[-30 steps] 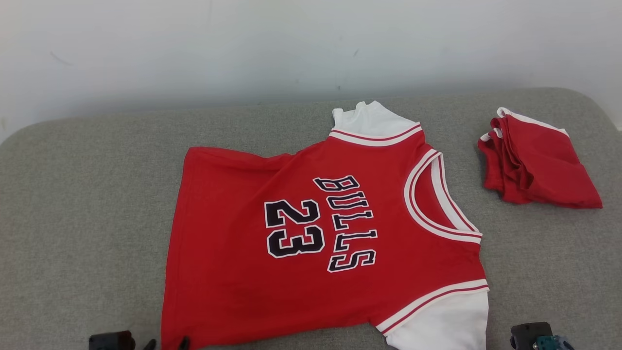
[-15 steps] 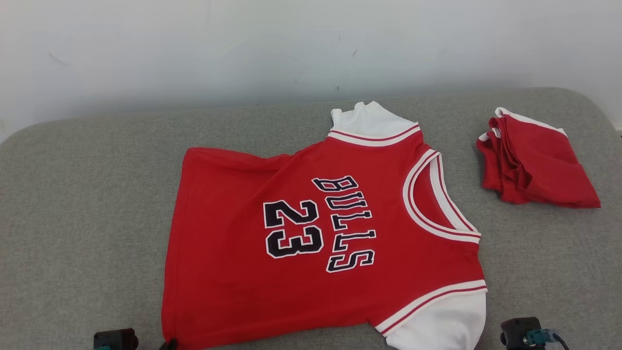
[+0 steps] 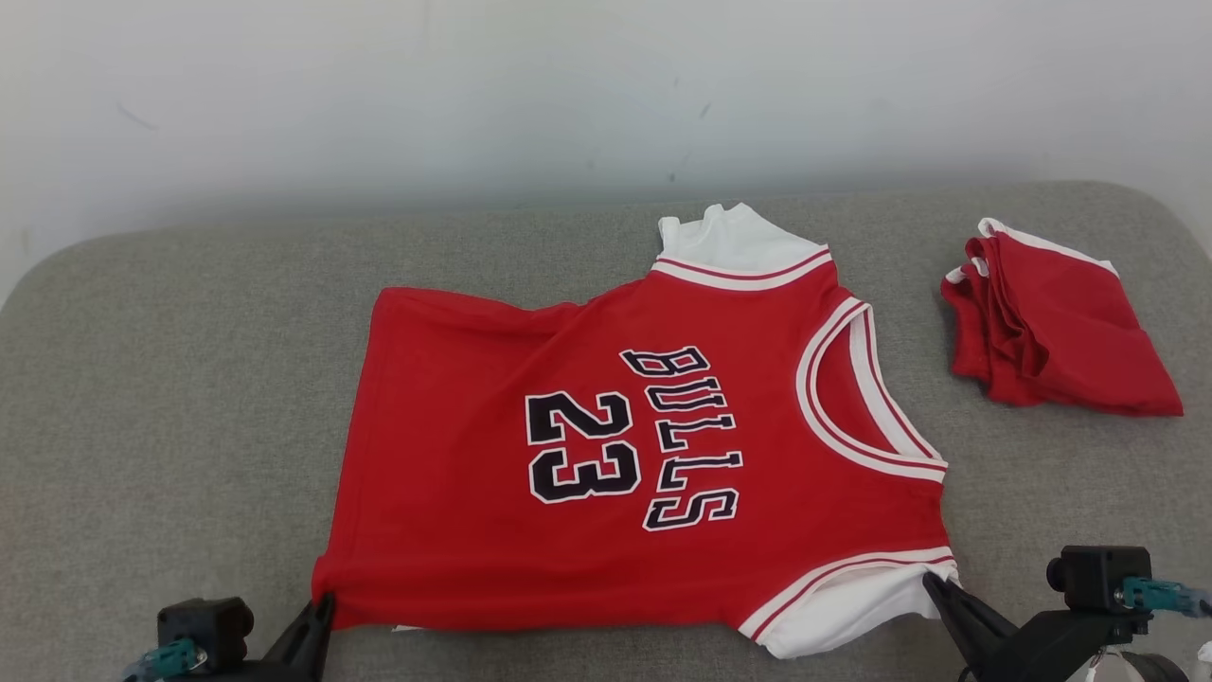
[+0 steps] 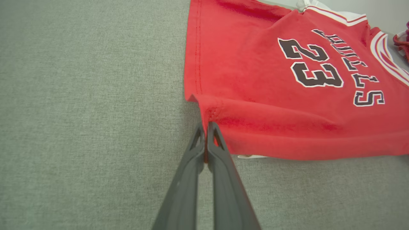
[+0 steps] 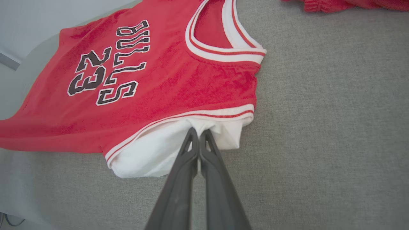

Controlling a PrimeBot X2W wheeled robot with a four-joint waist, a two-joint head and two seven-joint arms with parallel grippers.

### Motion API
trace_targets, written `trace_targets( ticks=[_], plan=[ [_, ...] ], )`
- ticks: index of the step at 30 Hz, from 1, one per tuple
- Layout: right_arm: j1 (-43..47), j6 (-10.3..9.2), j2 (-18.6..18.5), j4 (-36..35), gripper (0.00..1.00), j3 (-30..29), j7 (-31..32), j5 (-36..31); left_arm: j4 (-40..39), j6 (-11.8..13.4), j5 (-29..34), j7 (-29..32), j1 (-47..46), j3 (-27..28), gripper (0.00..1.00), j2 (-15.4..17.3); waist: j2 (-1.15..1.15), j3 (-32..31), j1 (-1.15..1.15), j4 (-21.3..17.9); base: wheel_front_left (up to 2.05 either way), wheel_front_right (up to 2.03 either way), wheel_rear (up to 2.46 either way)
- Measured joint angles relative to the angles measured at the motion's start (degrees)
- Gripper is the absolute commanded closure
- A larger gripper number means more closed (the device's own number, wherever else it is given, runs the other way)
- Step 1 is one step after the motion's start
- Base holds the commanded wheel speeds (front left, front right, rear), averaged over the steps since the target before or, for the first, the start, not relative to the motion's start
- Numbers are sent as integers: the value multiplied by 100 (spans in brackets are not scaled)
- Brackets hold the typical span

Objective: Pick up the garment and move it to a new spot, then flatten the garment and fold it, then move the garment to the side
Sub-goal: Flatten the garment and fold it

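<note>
Both pairs of jaws have come in from the near edge of the worktop (image 3: 189, 379) and closed. The near side of the garment (image 3: 454, 530) has drawn back from that edge with them. The whole head view has also shifted slightly, which is the camera's doing.

The grey padded worktop carries two things. The garment, a red jersey lettered BULLS 23, lies spread face up across the worktop's middle, its neck toward the worktop's right end. A folded red pile (image 3: 1060, 332) sits near the worktop's far right corner, well apart from the jersey.

At the worktop's near side, the left jaws are pinched tight on the jersey's near hem corner, which puckers up around them. The right jaws are pinched on the white sleeve (image 3: 852, 606) just under the red-and-white trim.

By the look of it, the relocating and flattening are done, as the cloth lies mostly smooth apart from a few creases at its far left corner. The fold is only starting, with the near side gripped but not yet carried over. The folding itself and the move aside remain.
</note>
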Motion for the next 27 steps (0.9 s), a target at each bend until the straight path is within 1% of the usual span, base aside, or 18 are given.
trace_targets(
  ticks=[2,5,8,10,14,16,18,23,26,27],
  plan=[
    [-16,70,-20,-138,100,-10,0,60,-126,-3,-2,7,-1,-5,100,10,0,-20,0,13,0,0,0],
    [-165,121,-90,-236,100,13,49,58,-219,-13,-11,66,-1,-3,100,48,0,-51,0,11,0,0,0],
    [-413,129,-231,-327,100,-58,112,38,-293,-77,-98,230,-10,2,100,89,0,-65,0,2,0,0,0],
    [-494,129,-260,-327,100,-76,143,38,-303,-125,-114,288,-16,1,100,93,0,-65,0,2,0,0,0],
    [-850,181,-346,-268,100,-113,311,92,-289,-227,-405,575,-190,22,100,122,0,-20,0,3,0,0,0],
    [-1073,205,-356,-115,100,-103,420,146,-224,-283,-439,702,-431,24,100,156,0,16,0,9,0,0,0],
    [-1388,240,-387,174,100,-36,600,179,-55,-367,-686,925,-796,29,100,144,0,79,0,28,0,0,0],
    [-2041,324,-369,827,100,90,892,278,425,-427,-958,1316,-1258,62,100,130,0,178,0,52,0,0,0],
    [-2443,336,-357,1162,100,198,1056,279,675,-433,-1147,1533,-1503,153,100,129,0,260,0,46,0,0,0],
    [-2607,377,-337,1282,100,247,1110,280,778,-457,-1165,1605,-1611,159,100,132,0,292,0,41,0,0,0]
  ],
)
